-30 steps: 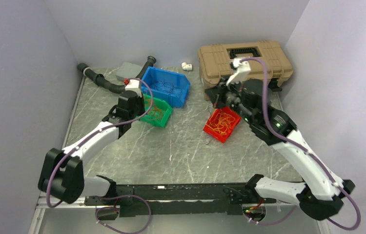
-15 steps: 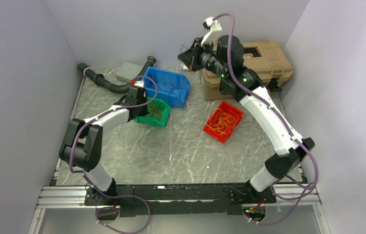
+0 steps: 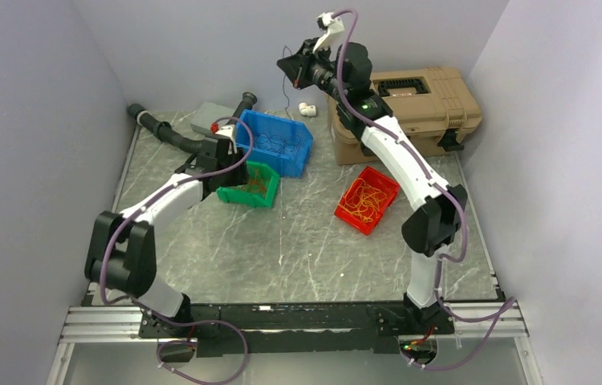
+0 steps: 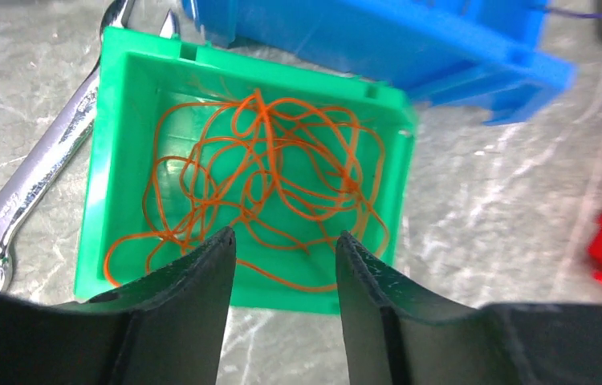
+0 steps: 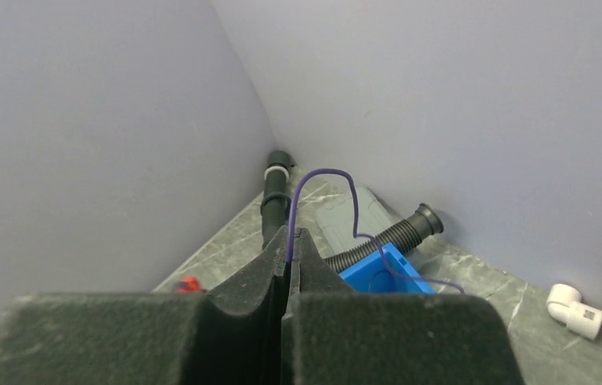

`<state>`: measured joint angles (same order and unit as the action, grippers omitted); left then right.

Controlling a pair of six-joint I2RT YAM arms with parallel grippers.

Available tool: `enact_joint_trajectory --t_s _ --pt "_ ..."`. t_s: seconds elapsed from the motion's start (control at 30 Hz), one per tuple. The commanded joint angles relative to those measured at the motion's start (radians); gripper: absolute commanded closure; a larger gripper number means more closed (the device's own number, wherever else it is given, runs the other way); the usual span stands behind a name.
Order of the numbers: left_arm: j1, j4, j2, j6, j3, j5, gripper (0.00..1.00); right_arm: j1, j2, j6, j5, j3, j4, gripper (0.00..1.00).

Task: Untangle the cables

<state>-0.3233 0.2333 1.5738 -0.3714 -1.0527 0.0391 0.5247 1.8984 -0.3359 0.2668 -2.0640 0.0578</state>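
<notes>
High over the tabletop's (image 3: 298, 241) far edge my right gripper (image 5: 290, 241) pinches a purple wire (image 5: 322, 172), plain only wrist-side, while my left gripper (image 4: 284, 249) gapes over orange wires (image 4: 282, 160).

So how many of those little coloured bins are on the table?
3: the blue bin at the back, the green bin just in front of it, the red bin further right, apart. None looks hidden.

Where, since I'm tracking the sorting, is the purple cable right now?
In the right wrist view, the purple cable is pinched in the shut right tool, held high in the air, its free end trailing toward the blue bin.
</notes>
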Motion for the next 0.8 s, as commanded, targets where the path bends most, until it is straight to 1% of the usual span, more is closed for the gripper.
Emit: enact_joint_trajectory --t_s 0.0,0.07,0.23,0.27,0.33,0.43,0.53,0.57,0.6,0.63,0.67,0.7,0.73,0.77 --pt "0.002 0.013 -0.167 -0.018 0.021 -0.058 0.44 -0.005 0.052 0.005 0.063 -0.044 -0.178 1.00" --pt "0.002 0.030 -0.234 -0.011 0.042 -0.067 0.41 -0.005 0.077 -0.025 0.090 -0.019 -0.223 1.00" --pt "0.016 0.164 -0.411 -0.004 0.057 -0.097 0.34 -0.002 0.159 -0.096 0.118 0.066 -0.297 1.00" --pt "0.020 0.185 -0.447 -0.001 0.066 -0.108 0.34 -0.001 0.185 -0.106 0.111 0.062 -0.286 1.00" --pt "0.024 0.234 -0.522 0.013 0.074 -0.125 0.32 0.003 0.263 -0.117 0.080 0.004 -0.201 1.00" --pt "0.027 0.300 -0.619 0.050 0.077 -0.119 0.27 0.008 0.365 -0.153 0.061 -0.058 -0.123 1.00" --pt "0.029 0.356 -0.678 0.099 0.059 -0.092 0.23 0.016 0.403 -0.215 0.017 0.006 -0.155 1.00" --pt "0.029 0.367 -0.693 0.120 0.055 -0.076 0.22 0.021 0.414 -0.230 0.005 0.024 -0.159 0.90" --pt "0.029 0.375 -0.700 0.137 0.057 -0.070 0.20 0.025 0.423 -0.232 0.004 0.023 -0.153 0.67" --pt "0.029 0.382 -0.705 0.154 0.059 -0.063 0.17 0.029 0.430 -0.228 0.000 0.008 -0.137 0.50" --pt "0.029 0.391 -0.711 0.163 0.059 -0.052 0.13 0.033 0.430 -0.221 -0.013 -0.005 -0.116 0.41" --pt "0.029 0.395 -0.717 0.168 0.060 -0.043 0.06 0.038 0.420 -0.210 -0.030 -0.010 -0.097 0.36" --pt "0.029 0.396 -0.725 0.175 0.064 -0.042 0.01 0.039 0.404 -0.207 -0.042 -0.013 -0.091 0.33" --pt "0.029 0.392 -0.733 0.181 0.069 -0.042 0.01 0.039 0.389 -0.206 -0.047 -0.013 -0.084 0.31"
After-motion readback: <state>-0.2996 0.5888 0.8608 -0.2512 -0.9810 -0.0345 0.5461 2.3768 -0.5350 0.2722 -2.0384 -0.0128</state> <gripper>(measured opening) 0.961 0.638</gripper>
